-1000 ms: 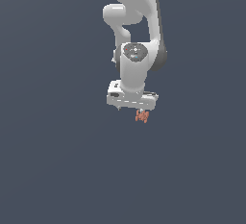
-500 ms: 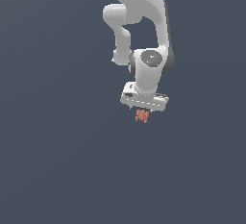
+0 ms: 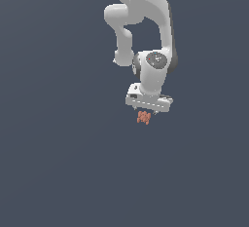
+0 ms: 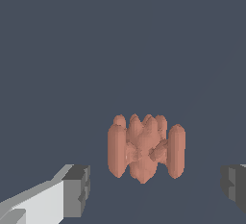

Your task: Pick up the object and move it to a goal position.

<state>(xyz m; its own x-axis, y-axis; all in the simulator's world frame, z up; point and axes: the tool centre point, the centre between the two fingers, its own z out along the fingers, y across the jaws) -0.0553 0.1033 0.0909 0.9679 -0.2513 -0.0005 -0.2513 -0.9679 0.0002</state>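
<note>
One orange-red object [image 4: 144, 148] between parted pincer [image 3: 144, 115] fingers [image 4: 77, 191], untouched, plain grey surroundings

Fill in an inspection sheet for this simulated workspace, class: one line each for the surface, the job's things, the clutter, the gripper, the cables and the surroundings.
Surface: plain dark grey-blue ground, no markings or edges visible.
Job's things: one small orange-red lumpy object, a cluster of rounded lobes, sitting just below the gripper in the exterior view. No goal marker seen.
Clutter: nothing seen.
Gripper: white gripper with dark pads, pointing down. In the wrist view the fingers stand wide apart, with gaps on both sides of the object, so it is open and not touching it.
Cables: nothing seen.
Surroundings: only the white arm reaching down from the top of the exterior view; nothing else seen.
</note>
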